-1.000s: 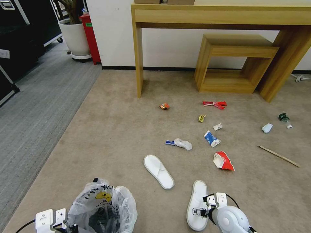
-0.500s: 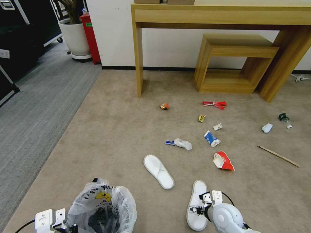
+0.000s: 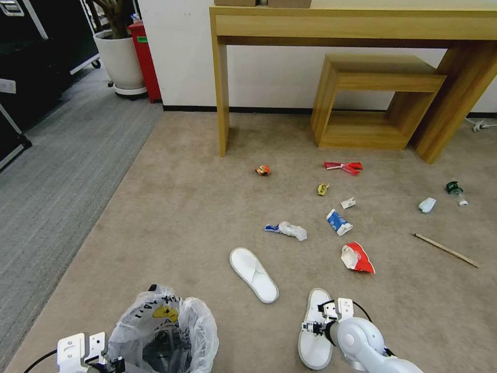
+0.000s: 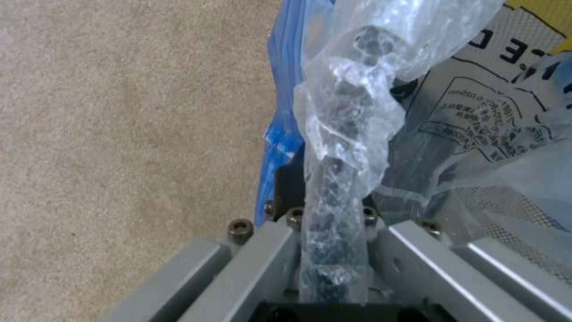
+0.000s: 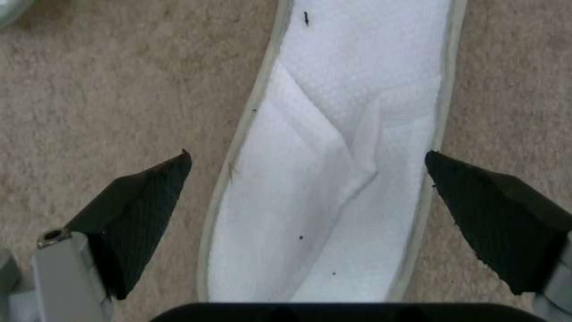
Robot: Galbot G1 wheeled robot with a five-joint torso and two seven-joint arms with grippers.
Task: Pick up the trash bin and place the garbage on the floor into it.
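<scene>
A: Two slippers lie on the floor (image 3: 171, 217); which one is being worked on?

B: The nearer slipper (image 3: 315, 326). The right claw (image 5: 307, 197) hangs above it, spread wide, one dark pad on each side of its middle and neither touching it.

A: And the trash bin (image 3: 163, 331)?

B: Just left of that slipper, low at the robot's left. The left claw (image 4: 334, 250) is pinching its bagged rim.

A: So which step is this?

B: By my reading, the bin is in hand and the first pickup is lined up. Next calls for lowering and closing across the flat, soft slipper.

A: Any writing?

B: Black print on the bag (image 4: 477, 116), too broken to read. The other slipper (image 3: 253, 274), red wrapper (image 3: 356, 257) and blue carton (image 3: 338, 221) lie farther off.
</scene>
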